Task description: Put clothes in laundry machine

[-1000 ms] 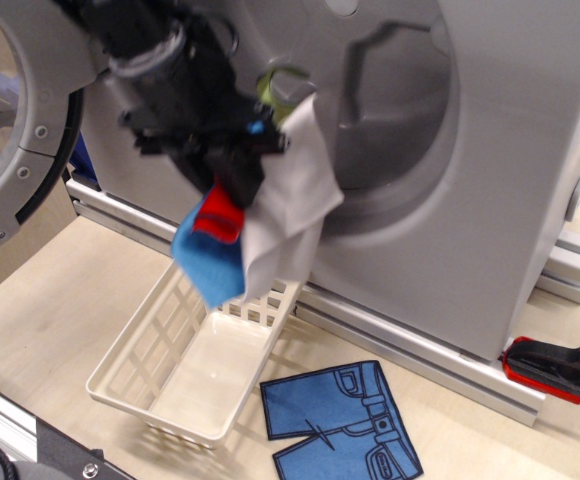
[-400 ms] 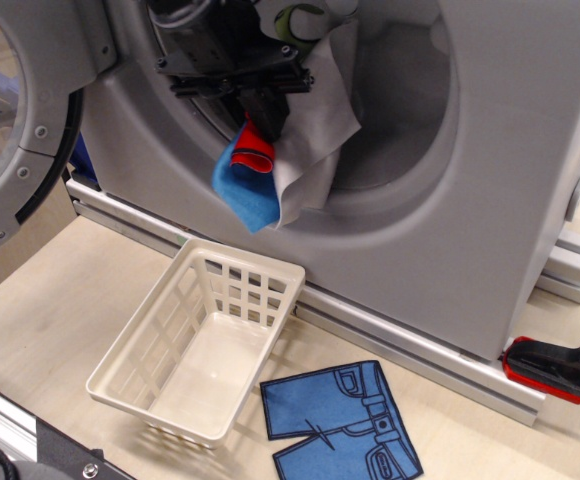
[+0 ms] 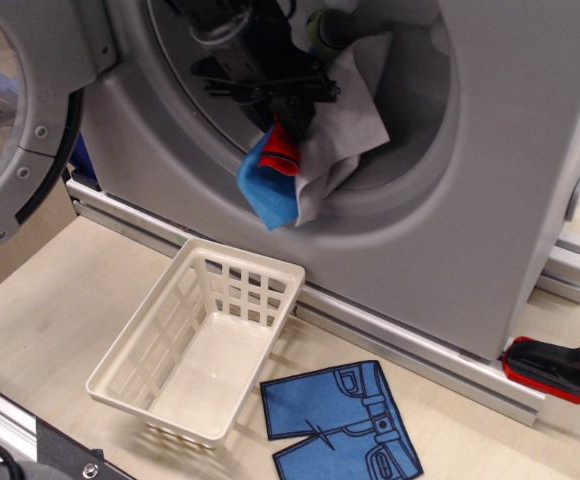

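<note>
My black gripper is shut on the clothes, a bundle of thin cloth pieces: blue, red and white-grey, with a bit of light green at the top. It holds the bundle in the mouth of the grey laundry machine's round drum recess. The blue piece hangs over the lower lip of the opening. The machine's round door stands open at the left. The fingertips are hidden by the cloth.
A small white slotted basket stands empty on the wooden table below the drum. A flat blue jeans-shaped piece lies to its right. A red and black clamp sits at the right edge. An aluminium rail runs under the machine.
My gripper has moved in and to the right with the bundle, from above the basket into the mouth of the drum.
</note>
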You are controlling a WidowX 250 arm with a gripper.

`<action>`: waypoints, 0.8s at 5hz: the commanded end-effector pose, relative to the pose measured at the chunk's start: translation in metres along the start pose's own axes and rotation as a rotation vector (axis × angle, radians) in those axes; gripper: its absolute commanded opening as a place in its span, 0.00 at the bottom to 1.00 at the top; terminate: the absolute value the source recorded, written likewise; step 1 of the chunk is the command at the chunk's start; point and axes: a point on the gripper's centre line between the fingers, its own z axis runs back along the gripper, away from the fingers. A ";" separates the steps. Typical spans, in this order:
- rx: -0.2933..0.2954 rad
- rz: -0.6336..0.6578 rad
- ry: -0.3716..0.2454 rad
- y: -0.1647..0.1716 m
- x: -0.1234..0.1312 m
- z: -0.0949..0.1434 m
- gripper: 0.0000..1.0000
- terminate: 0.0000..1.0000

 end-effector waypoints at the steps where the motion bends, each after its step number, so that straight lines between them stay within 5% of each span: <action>1: 0.019 -0.029 -0.051 -0.001 0.021 -0.004 0.00 0.00; 2: 0.043 -0.033 -0.064 -0.001 0.017 -0.004 1.00 0.00; 4: 0.027 -0.104 -0.051 0.001 -0.003 0.010 1.00 0.00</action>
